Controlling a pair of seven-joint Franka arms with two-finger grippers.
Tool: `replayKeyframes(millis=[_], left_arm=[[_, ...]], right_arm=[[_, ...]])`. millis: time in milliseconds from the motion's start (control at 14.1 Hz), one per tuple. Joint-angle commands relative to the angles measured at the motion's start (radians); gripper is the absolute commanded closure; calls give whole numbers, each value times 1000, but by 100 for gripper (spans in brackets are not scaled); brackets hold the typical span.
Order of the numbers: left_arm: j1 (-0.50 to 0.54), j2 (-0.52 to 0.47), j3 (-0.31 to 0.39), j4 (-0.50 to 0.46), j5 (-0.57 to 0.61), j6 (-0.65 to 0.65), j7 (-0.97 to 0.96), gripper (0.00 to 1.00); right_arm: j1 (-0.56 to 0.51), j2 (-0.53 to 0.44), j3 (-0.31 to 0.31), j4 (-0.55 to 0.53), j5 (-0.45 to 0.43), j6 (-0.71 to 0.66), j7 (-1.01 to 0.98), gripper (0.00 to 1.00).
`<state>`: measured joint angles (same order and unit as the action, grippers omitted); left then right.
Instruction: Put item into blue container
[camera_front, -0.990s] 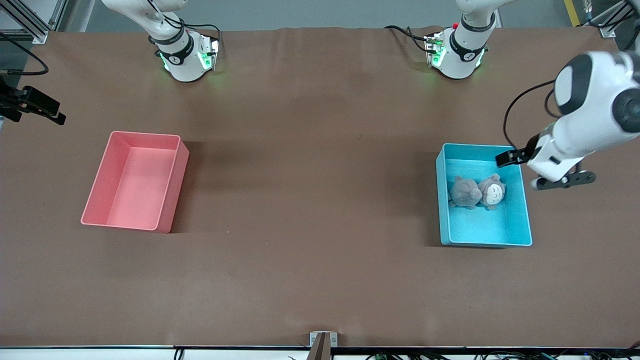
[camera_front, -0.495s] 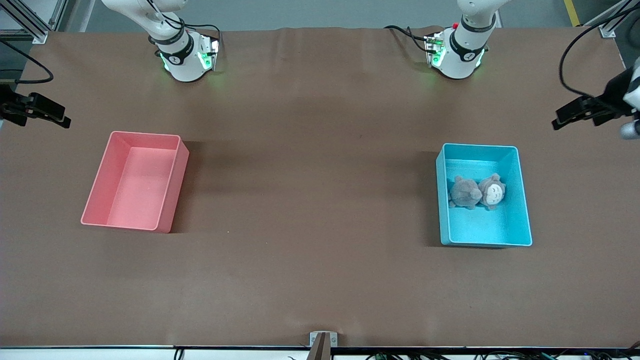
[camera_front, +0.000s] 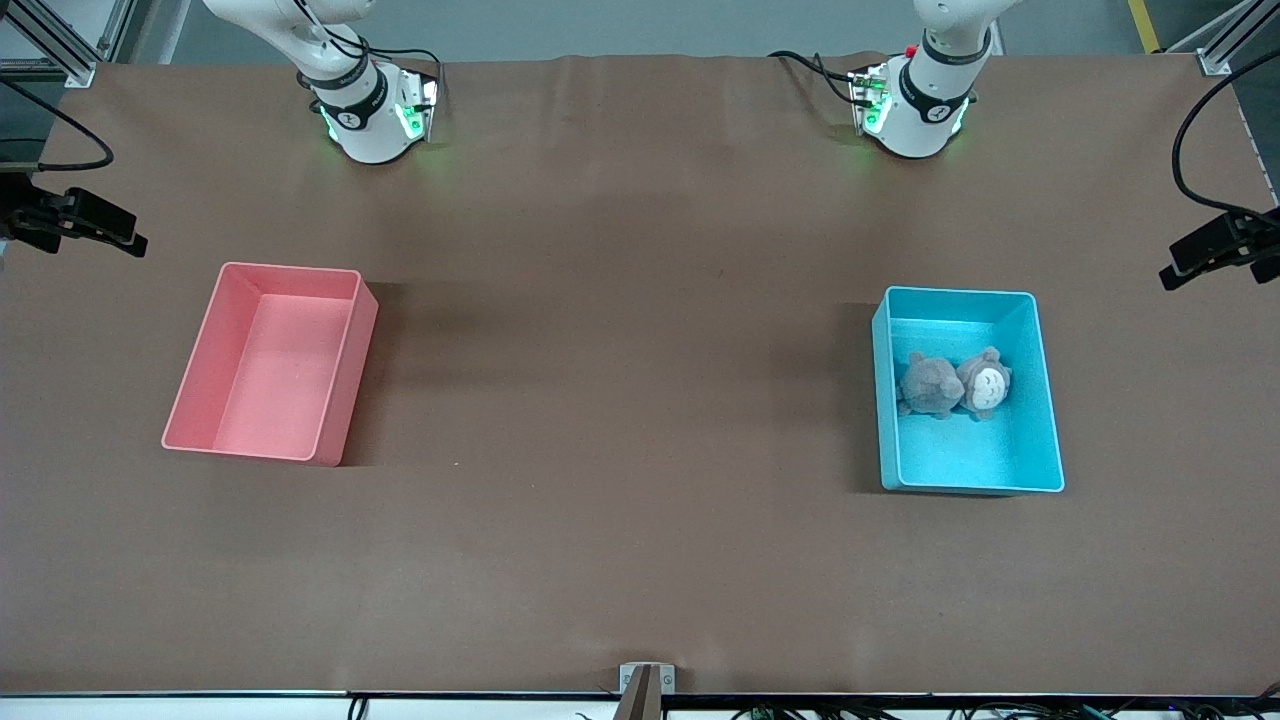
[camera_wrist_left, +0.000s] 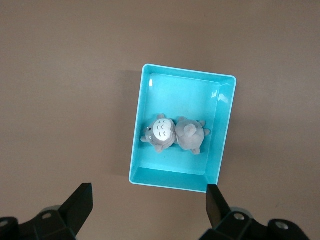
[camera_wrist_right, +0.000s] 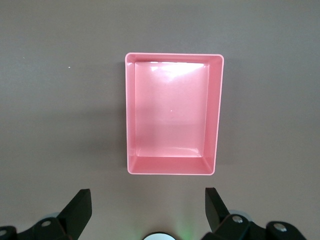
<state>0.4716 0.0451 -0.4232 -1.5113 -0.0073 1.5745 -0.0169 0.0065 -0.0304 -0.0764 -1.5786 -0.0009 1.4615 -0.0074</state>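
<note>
Grey plush toys (camera_front: 953, 385) in blue container (camera_front: 1040, 400); both grippers mostly cut off

Looking like a robotics lab or test cell; two Franka arm bases (camera_front: 372, 115) glowing green, bolted along a table (camera_front: 620, 330) draped in brown matting. Showing aluminium framing (camera_front: 70, 45) at a corner; cables (camera_front: 810, 65) trailing, grey floor with a yellow line (camera_front: 1143, 22) running alongside.

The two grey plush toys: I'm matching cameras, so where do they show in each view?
Front view: two grey plush toys lie side by side in the cyan rectangular plastic bin, toward the left arm's end.
Left wrist view: mid-picture, in that bin.
Right wrist view: not in it.
Shared landmark: the bin.
</note>
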Motion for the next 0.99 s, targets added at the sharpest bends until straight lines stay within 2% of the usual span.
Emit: replayKeyframes(millis=[0,566,920], left_arm=[[4,2,-12,37,-25,-92,-21,0],[9,6,-11,40,-34,-83,-28,0],[4,12,-9,40,-36,-82,-28,0]], right_arm=[[0,-48,-3,-49,15,22,-13,0],[1,-69,-2,-80,15,42,-13,0],[4,-66,1,-28,27,14,-16,0]])
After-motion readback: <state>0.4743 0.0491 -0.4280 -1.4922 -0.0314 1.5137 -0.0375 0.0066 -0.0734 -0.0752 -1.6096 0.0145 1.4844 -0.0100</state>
